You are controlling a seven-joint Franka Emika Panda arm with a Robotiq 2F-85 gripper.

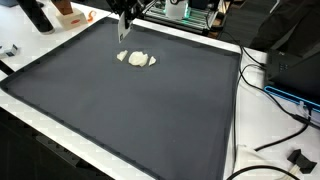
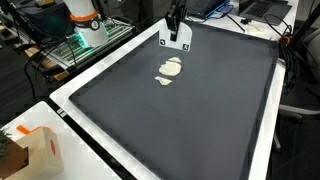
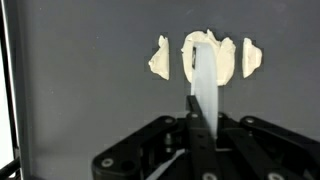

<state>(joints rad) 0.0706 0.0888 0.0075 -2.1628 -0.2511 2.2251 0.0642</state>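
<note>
Three cream-coloured lumps (image 3: 159, 57) lie in a row on the dark mat (image 3: 80, 100); both exterior views show them as a small pale cluster (image 1: 137, 58) (image 2: 170, 70) near the mat's far edge. My gripper (image 3: 203, 112) is shut on a broad flat white plate (image 3: 206, 75), which reaches forward from the jaws. The plate's tip lies over the middle lump (image 3: 190, 50) in the wrist view; whether they touch is unclear. In both exterior views the gripper (image 1: 124, 34) (image 2: 175, 30) hangs just behind the cluster, above the mat's edge.
The mat (image 1: 150, 110) covers most of a white table (image 1: 270, 130). Cables (image 1: 285, 100) and dark equipment sit along one side. A black bottle (image 1: 38, 15) and an orange item (image 1: 66, 10) stand at a far corner. A tan box (image 2: 40, 150) sits near a mat corner.
</note>
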